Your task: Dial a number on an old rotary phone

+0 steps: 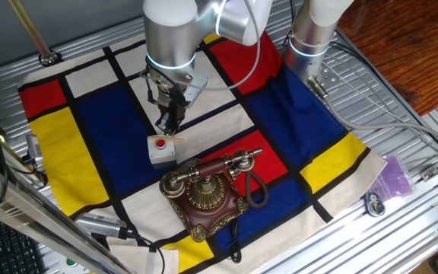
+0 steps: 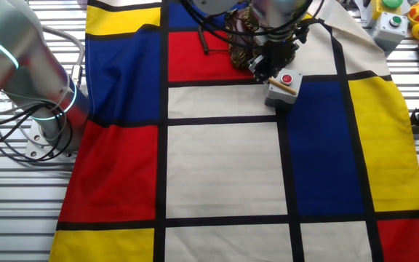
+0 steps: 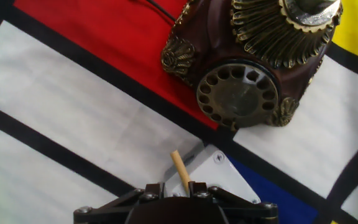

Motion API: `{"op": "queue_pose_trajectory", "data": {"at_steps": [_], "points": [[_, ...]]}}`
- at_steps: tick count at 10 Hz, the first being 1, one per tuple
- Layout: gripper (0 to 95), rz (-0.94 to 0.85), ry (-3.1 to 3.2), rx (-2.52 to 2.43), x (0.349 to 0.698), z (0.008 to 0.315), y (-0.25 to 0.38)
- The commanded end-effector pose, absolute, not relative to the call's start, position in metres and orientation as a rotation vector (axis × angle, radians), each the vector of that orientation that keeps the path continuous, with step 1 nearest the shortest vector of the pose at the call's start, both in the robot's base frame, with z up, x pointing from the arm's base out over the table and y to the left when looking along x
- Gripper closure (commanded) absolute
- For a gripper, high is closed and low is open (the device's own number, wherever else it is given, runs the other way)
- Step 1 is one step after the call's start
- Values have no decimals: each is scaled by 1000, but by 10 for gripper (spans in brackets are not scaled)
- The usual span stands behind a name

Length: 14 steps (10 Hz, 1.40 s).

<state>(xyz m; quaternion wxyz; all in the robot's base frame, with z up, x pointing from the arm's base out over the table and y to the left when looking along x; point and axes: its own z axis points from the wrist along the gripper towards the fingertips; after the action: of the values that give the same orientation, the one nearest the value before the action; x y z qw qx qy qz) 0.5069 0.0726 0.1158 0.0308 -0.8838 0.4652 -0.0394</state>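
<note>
Over the grey button box [image 1: 160, 150] the gripper [image 1: 170, 126] is hovering, fingers open over a little wooden stick [image 3: 180, 172] that's poking out past the tips. Moving right in the hand view, the old rotary phone [image 3: 253, 68] is sitting ahead and to the right, dial [image 3: 237, 95] facing up. Stick tip looks well short of the finger holes, though height's hard to judge.
</note>
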Motion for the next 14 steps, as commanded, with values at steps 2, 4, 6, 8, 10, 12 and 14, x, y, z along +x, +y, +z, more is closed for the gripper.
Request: {"op": "queue_pose_trajectory", "data": {"at_steps": [2, 4, 6, 8, 10, 12, 14], "points": [[760, -122, 1462, -2709, 507, 115, 73], [760, -119, 1531, -2670, 507, 115, 73], [760, -109, 1647, -2596, 507, 115, 73], [760, -100, 1926, -2399, 507, 116, 73], [760, -83, 2144, -2211, 506, 117, 74], [760, -83, 2222, -2133, 505, 117, 73], [760, -77, 2320, -2027, 505, 117, 73]]}}
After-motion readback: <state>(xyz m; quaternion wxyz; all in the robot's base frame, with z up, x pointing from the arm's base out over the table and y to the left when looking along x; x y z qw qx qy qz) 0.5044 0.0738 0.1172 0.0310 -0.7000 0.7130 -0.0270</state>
